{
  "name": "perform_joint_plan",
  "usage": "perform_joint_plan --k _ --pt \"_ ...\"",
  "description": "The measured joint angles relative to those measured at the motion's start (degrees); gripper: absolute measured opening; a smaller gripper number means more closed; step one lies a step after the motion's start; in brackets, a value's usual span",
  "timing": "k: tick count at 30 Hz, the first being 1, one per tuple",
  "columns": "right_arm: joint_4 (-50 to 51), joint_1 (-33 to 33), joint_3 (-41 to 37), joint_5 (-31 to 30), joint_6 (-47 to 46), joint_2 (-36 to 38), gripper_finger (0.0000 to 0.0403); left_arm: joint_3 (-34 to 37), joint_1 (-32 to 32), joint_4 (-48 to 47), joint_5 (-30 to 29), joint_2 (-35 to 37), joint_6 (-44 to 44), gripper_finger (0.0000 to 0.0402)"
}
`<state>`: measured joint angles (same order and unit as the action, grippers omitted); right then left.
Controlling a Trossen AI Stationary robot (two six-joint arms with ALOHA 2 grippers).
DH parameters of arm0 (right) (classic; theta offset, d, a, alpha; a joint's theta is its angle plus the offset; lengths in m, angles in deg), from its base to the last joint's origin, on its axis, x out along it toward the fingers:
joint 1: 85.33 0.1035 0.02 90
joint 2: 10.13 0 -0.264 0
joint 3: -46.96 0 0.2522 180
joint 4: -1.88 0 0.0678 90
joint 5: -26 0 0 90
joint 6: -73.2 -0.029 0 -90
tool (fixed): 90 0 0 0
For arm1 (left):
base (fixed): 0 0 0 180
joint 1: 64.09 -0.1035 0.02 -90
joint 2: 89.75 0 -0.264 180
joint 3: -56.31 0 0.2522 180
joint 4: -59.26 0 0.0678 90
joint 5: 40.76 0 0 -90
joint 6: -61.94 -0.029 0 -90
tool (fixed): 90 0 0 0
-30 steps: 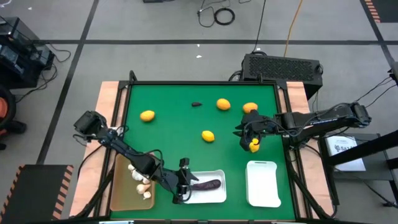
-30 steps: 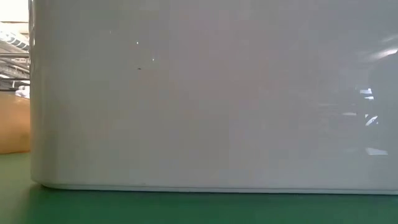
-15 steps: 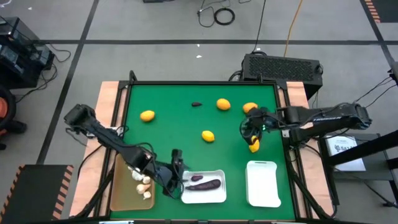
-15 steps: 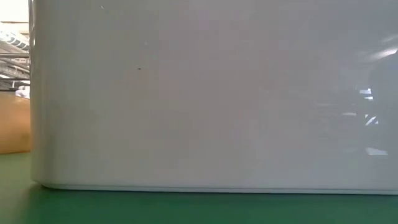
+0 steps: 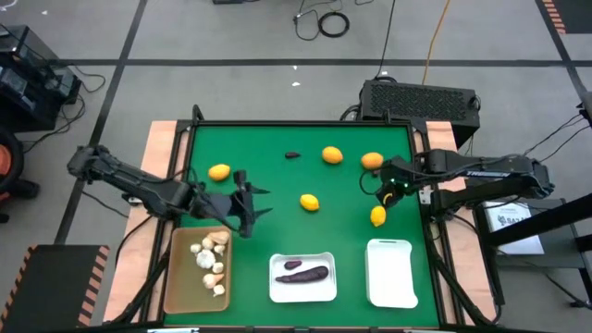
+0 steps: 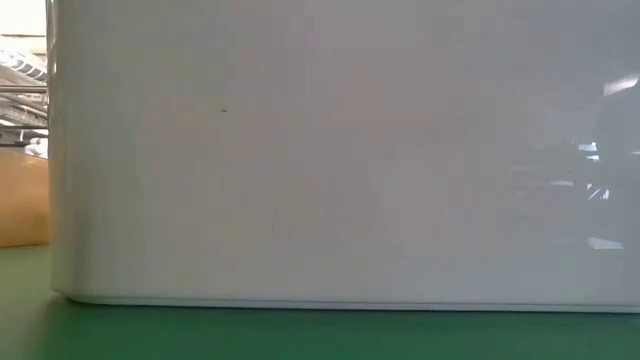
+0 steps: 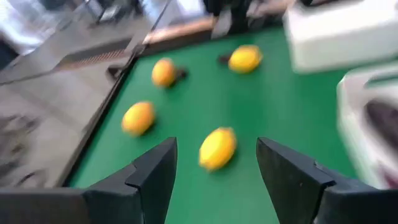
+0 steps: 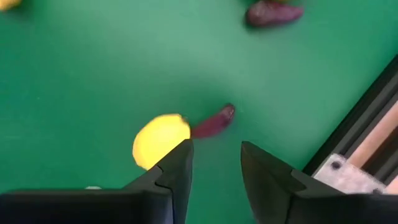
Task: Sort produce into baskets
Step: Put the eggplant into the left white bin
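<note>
On the green table (image 5: 277, 176), five round citrus fruits are scattered: one by the left edge (image 5: 219, 171), one in the middle (image 5: 310, 203), two at the back (image 5: 332, 154) and one (image 5: 377, 216) just beside the right gripper (image 5: 387, 192), whose fingers are parted with nothing between them. The left gripper (image 5: 252, 202) is seen open and empty above the mat. A small purple piece (image 5: 292, 154) lies at the back. The tan tray (image 5: 176, 277) holds whitish bulbs (image 5: 209, 262); the middle white tray (image 5: 277, 291) holds purple pieces (image 5: 303, 272); the right white tray (image 5: 391, 272) holds nothing. The low view is blocked by a white wall (image 6: 330, 150)
</note>
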<state>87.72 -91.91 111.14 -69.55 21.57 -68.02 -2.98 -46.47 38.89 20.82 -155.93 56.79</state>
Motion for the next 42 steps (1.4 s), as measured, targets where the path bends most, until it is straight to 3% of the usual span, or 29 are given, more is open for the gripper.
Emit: perform_joint_plan --k 4,9,19,31,36,42 --pt "-3.6 -1.0 -3.2 1.2 1.8 -0.5 0.0144 5.9 -2.4 13.2 8.2 2.0 -1.7 0.0228" --pt "-9.0 -2.3 -6.8 1.5 2.8 -1.0 0.0180 9.0 -2.6 23.4 11.1 1.2 -3.5 0.0228" --pt "-9.1 -7.5 -7.5 0.1 -10.0 -5.2 0.0247 9.3 -2.6 23.2 13.0 1.2 -6.3 0.0228" --pt "-10.9 -7.9 -7.7 -0.3 -13.7 -15.8 0.0249 9.3 -2.6 23.0 15.2 1.2 -6.2 0.0228" --pt "-15.3 -8.0 -11.6 4.0 -12.2 -17.2 0.0249 9.3 -2.6 22.5 15.2 1.2 -5.7 0.0228" --pt "-24.0 -8.0 -17.7 4.3 -11.6 -17.1 0.0249 9.3 -2.6 21.6 15.2 1.2 -4.1 0.0228"
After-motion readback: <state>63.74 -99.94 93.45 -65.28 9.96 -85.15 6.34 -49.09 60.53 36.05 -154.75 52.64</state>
